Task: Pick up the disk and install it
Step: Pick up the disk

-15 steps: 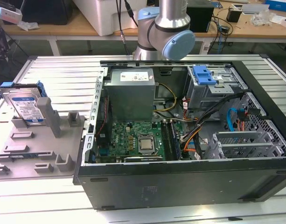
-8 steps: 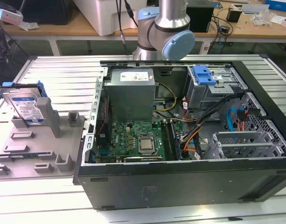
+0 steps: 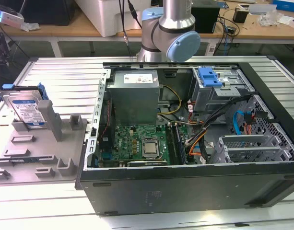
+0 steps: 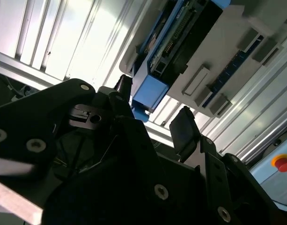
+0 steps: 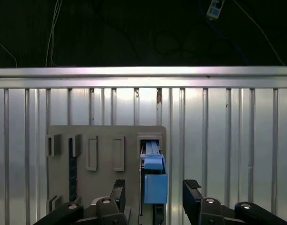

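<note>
I work over a ribbed silver table point(image 3: 55, 72) that catches bright light. Behind it runs a long wooden bench point(image 3: 65, 28) (cluttered with cables point(image 3: 122, 19) and a white box point(image 3: 103, 17)), and the space under it is dark.

Room lies open above the disk point(image 3: 27, 110) (standing on edge), a grey post point(image 3: 54, 119) just beside it.

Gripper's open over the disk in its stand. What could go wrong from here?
1. The open gripper is lined up on the disk, which stands on edge in a gray stand; closing on its blue plastic frame might slip or tilt it.
2. If the slot is tight, the stand may lift too.
3. Loose cables by the drive cage could snag the disk.
</note>
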You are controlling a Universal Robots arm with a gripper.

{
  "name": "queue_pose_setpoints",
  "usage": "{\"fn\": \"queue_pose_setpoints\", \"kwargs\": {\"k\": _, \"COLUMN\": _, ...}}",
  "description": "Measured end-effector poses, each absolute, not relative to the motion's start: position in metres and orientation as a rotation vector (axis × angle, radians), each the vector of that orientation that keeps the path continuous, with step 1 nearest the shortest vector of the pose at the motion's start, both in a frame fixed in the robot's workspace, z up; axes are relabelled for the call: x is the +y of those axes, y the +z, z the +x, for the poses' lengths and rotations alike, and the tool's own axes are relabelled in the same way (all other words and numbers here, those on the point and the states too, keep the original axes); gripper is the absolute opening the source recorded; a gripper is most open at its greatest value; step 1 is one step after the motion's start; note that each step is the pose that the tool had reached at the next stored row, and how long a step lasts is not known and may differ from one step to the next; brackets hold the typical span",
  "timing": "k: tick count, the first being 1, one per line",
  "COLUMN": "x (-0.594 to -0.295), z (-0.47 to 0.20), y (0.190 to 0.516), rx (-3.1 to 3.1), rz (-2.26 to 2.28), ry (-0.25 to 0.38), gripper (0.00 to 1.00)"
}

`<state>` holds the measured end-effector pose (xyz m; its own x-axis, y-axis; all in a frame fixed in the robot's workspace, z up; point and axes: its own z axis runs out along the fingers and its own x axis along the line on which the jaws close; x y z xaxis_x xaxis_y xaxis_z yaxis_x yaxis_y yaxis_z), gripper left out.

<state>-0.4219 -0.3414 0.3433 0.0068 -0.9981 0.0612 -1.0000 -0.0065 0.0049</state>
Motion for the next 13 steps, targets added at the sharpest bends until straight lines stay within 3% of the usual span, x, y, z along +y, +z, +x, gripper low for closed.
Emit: {"fn": "queue_pose_setpoints", "kwargs": {"k": 13, "x": -0.3414, "z": -0.4213, "y": 0.3419, "rx": -2.162, "rz": 2.214, "ry": 0.063, "gripper": 0.60}}
